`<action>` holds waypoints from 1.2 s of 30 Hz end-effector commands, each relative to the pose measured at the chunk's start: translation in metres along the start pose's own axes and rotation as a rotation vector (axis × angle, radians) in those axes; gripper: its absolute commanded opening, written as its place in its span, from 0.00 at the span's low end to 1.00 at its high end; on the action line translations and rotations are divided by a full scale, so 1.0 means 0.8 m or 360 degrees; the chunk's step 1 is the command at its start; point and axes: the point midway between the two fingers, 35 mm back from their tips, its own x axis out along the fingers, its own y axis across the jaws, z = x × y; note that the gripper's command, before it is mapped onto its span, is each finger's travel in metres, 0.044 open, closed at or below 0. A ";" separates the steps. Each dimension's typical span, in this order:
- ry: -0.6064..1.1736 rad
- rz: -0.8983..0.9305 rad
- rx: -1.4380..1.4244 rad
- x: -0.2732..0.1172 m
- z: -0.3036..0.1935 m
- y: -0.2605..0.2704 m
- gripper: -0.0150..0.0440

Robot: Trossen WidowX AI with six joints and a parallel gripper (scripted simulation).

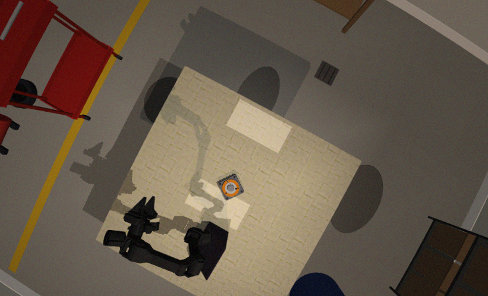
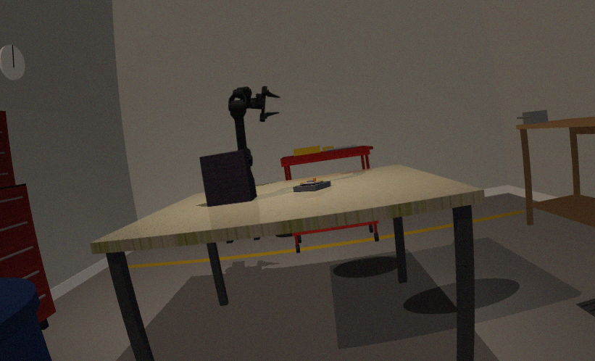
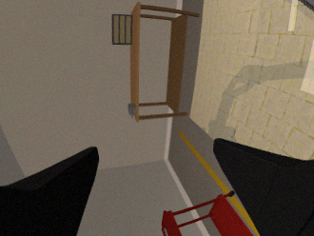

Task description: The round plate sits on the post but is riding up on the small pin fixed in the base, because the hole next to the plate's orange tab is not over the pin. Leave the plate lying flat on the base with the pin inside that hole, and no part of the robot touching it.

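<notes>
The round plate [image 1: 223,188] shows from above as an orange ring around a pale ring, on the square dark grey base [image 1: 241,191] [image 2: 310,188]. The grey round top of the post [image 1: 230,187] shows at its middle. A small dark mark is on the ring's right side; I cannot tell if it is the hole or the pin. In the exterior view a small orange piece [image 2: 314,180] stands up above the plate; the plate's tilt is too small to read. My gripper [image 1: 149,199] [image 2: 279,104] [image 3: 157,149] is open and empty, high above the table and well away from the plate. The wrist view does not show the plate.
A dark block [image 1: 216,244] [image 2: 227,179] stands on the table [image 1: 293,191] [image 2: 371,193] beside the arm's foot. The arm is folded over the table's near-left part in the top view. A red cart [image 1: 74,73] [image 2: 326,154] and a blue drum [image 1: 317,286] [image 2: 3,304] stand off the table.
</notes>
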 end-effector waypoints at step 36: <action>0.0150 -0.1969 -0.2566 0.249 0.125 -0.309 0.25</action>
